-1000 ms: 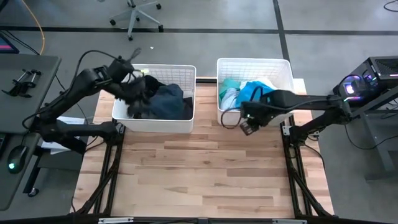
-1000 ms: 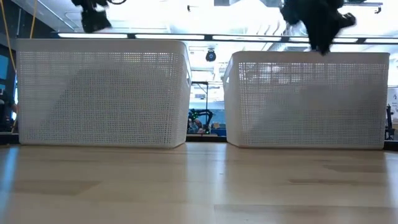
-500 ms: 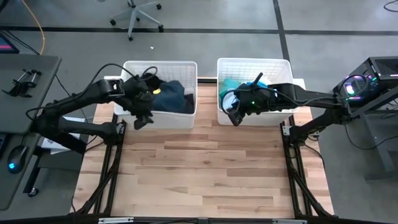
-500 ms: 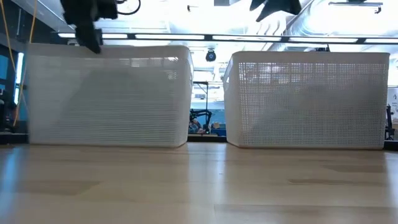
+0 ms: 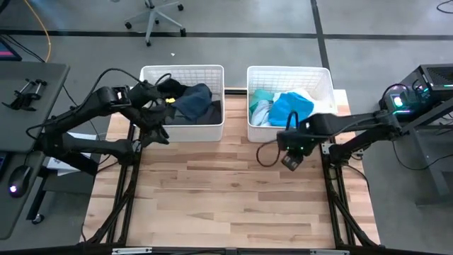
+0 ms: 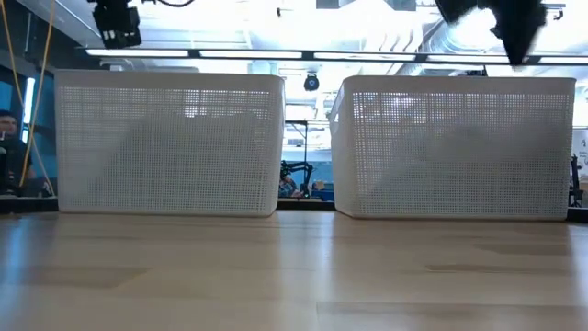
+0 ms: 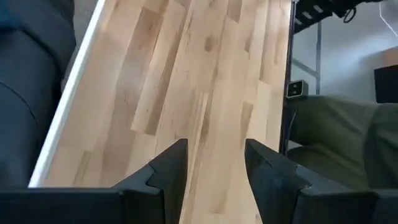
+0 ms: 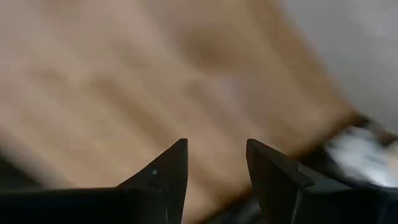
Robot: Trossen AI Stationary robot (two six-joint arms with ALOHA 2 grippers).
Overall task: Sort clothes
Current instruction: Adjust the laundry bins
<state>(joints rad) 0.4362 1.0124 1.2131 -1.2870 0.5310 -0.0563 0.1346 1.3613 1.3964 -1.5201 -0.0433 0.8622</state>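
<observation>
Two white lattice baskets stand side by side at the table's far edge. The left basket [image 5: 182, 131] holds black, dark grey and navy clothes [image 5: 187, 105]. The right basket [image 5: 290, 133] holds teal, bright blue and white clothes [image 5: 287, 108]. My left gripper [image 5: 158, 136] hangs open and empty above the table, just off the left basket's near left corner; the left wrist view [image 7: 214, 155] shows bare wood between the fingers. My right gripper [image 5: 291, 161] is open and empty above the table in front of the right basket, as the right wrist view [image 8: 216, 155] also shows.
The wooden tabletop [image 5: 226, 198] stretches in front of both baskets. A narrow gap [image 5: 236, 106] separates them. A desk with a mouse [image 5: 18, 185] stands to the left and equipment [image 5: 425, 85] to the right. A person [image 6: 11, 152] shows beyond the table on the left.
My left gripper has come out from over the left basket's dark clothes toward the table's near edge, stopping by the basket's near left corner. The left basket has shifted toward the far edge. My right gripper went over the right basket's near wall, then back toward the near edge.
</observation>
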